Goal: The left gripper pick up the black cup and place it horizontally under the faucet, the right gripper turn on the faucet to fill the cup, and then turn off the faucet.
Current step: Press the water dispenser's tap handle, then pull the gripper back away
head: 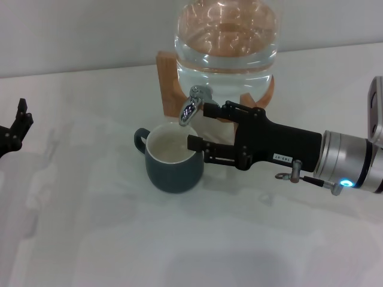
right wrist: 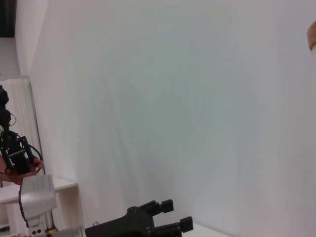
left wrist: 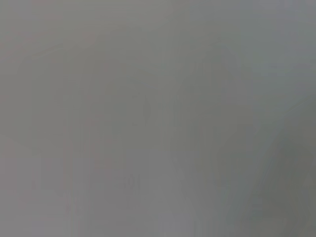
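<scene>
We see the dark blue-grey cup [head: 173, 158] standing upright on the white table [head: 239, 239], toward the table's far edge and near its middle. Its cream inside faces up and its loop handle points to the robot's left. The faucet [head: 192, 106] hangs just over the cup's far rim, fitted to the clear glass jar [head: 226, 42], which sits on a wooden stand [head: 167, 75] at the far edge.

The right pincer [head: 199, 127] reaches in from the table's right side. Its fingers are spread apart: one lies beside the faucet's lever, the other just off the cup's right side. We cannot tell whether either one touches.

The left pincer [head: 17, 127] sits at the table's left edge, well apart from the cup, grasping nothing; we cannot tell whether it is released or clenched.
</scene>
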Robot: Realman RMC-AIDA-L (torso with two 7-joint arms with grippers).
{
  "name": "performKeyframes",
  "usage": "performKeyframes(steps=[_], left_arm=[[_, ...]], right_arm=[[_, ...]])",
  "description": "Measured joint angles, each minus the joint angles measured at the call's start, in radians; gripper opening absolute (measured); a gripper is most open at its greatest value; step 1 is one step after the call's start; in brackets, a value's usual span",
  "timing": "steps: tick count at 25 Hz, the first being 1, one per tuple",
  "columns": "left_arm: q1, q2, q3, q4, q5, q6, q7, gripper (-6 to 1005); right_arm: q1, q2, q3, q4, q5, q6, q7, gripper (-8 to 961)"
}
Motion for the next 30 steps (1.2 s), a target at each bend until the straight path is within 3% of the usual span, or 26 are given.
performKeyframes(steps=[30], left_arm=[[0.000, 0.000, 0.000, 0.000, 0.010, 0.000, 0.004, 889]], right_arm=[[-0.009, -0.002, 0.058, -0.028, -0.050, 0.000, 0.006, 825]])
